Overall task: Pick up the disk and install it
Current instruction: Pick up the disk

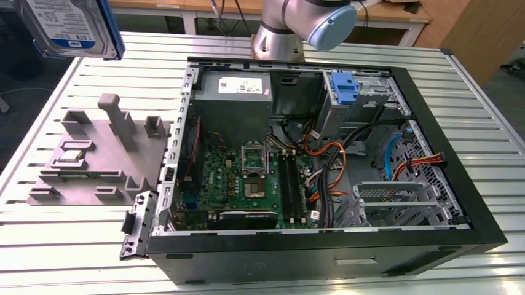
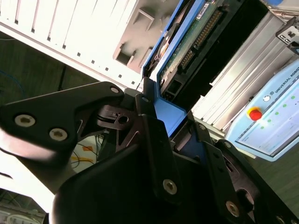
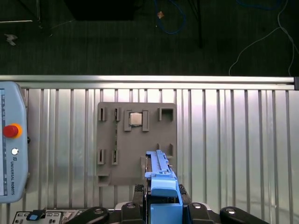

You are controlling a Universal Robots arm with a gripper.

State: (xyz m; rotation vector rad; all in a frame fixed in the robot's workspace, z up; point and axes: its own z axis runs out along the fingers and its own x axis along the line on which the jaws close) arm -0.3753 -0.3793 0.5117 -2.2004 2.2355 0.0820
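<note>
The disk [image 1: 70,27], a silver-grey drive with a white-and-blue label in a blue carrier, hangs high at the exterior view's upper left, above the grey fixture plate [image 1: 98,160]. In the first wrist view my gripper [image 3: 162,195] is shut on the disk's blue carrier [image 3: 161,179], with a black finger on each side, and the fixture plate [image 3: 135,135] lies well below. In the second wrist view the gripper [image 2: 175,126] clamps the blue carrier [image 2: 170,109], and the disk's green circuit board [image 2: 187,44] shows past it.
The open computer case [image 1: 459,203] lies on the slatted metal table [image 1: 82,246], to the exterior view's right of the plate. Inside are a motherboard [image 1: 238,178], a grey power supply [image 1: 233,86], a blue caddy [image 1: 345,89] and orange cables. A teach pendant [image 3: 11,154] lies beside the plate.
</note>
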